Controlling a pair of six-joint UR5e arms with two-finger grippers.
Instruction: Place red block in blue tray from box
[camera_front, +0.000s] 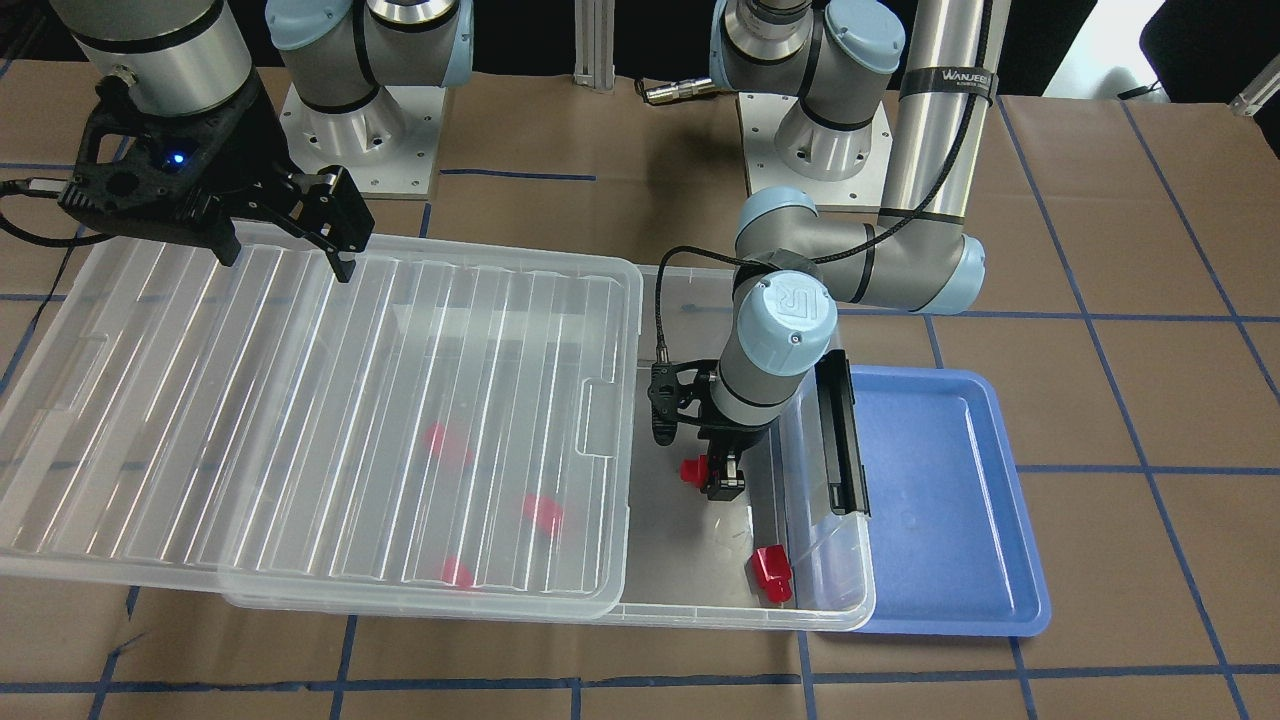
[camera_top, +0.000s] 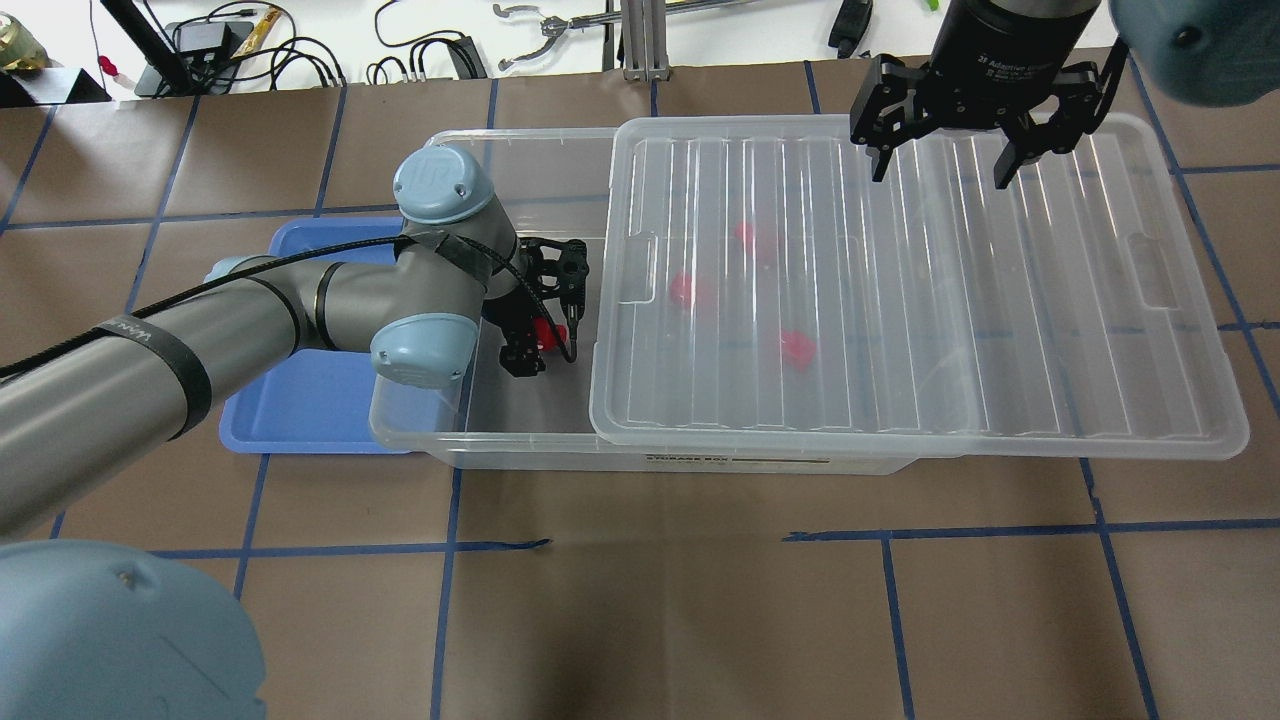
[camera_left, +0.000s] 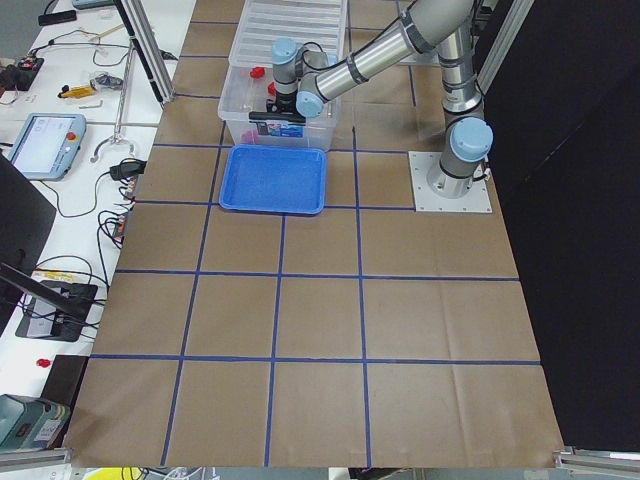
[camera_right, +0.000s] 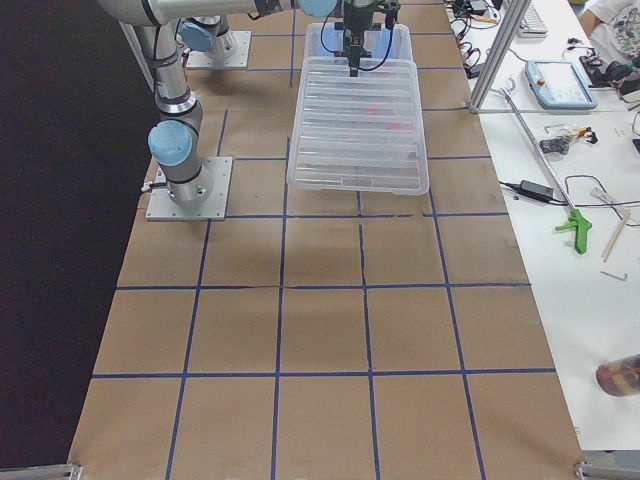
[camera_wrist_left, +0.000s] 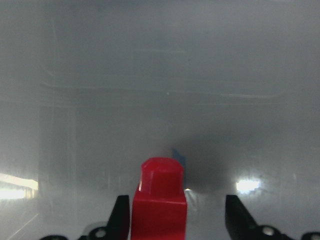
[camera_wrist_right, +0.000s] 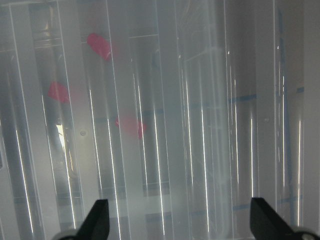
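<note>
I start at the left gripper (camera_front: 722, 487), which is down inside the open left end of the box (camera_top: 480, 445). The wrist view shows its jaws spread with the red block (camera_wrist_left: 159, 200) between them. The block sits tight against one finger (camera_wrist_left: 120, 216), and a clear gap is left to the other, so I judge it is not pinched yet. Its long axis runs along the fingers, with the narrow stub pointing out past the tips. Closing across the wider body looks right to me. I cannot tell whether the block rests on the box floor.

Just to the left, past the short end wall with the black latch (camera_front: 838, 440), lies the blue tray (camera_front: 940, 480). It sits right beside that end of the box and is bare. So the carry goes up over the wall and then left, and the left arm is plainly the nearer one.

A second block (camera_front: 770, 575) lies loose at the far wall of the same open end, apart from the gripper.

Further right, the lid (camera_front: 300, 400) covers the rest of the box, and three more blocks (camera_front: 447, 440) show blurred beneath it.

Farthest right, the right gripper (camera_top: 940, 178) hangs over the lid's far edge with its jaws wide and nothing in them.
</note>
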